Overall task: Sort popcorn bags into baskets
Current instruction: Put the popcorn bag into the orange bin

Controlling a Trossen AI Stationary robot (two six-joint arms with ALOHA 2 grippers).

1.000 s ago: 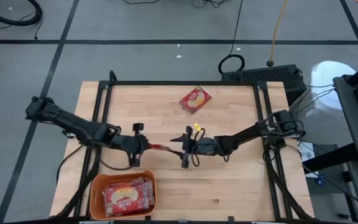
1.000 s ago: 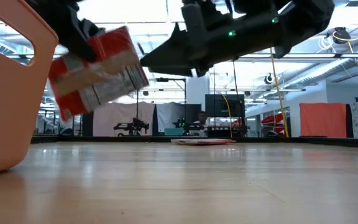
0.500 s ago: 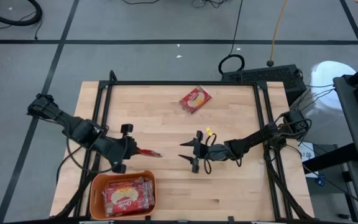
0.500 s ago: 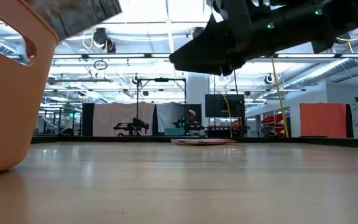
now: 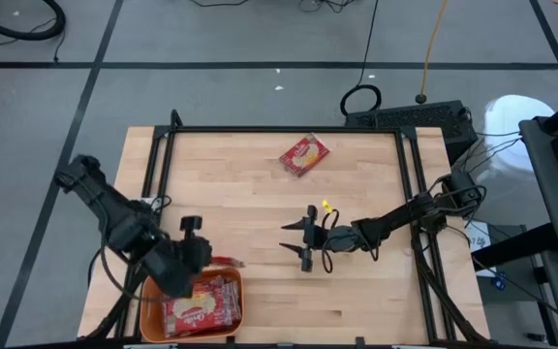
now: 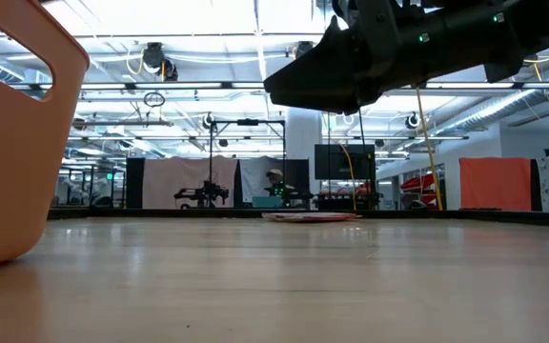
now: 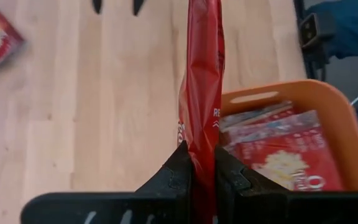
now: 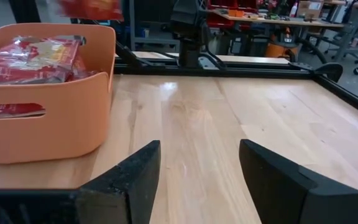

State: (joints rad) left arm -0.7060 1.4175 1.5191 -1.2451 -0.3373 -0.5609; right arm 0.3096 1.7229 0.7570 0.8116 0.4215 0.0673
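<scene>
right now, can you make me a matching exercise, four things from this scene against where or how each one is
Things:
1. left gripper
2. right gripper
3. orange basket
4. lone popcorn bag

States:
A. lying flat at the table's far side
B. open, empty, over mid-table
C. shut on a red popcorn bag
D. at the near left corner, holding packets

Pairs: 1-C, 2-B, 3-D, 4-A

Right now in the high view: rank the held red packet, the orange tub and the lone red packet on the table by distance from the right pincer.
From the open right pincer, mid-table:
1. Flat red popcorn packet clamped in the left pincer, just above the tub's rim.
2. Orange plastic rectangular tub, at the near-left corner, full of red packets.
3. Lone red popcorn packet, lying flat at the table's far side.
</scene>
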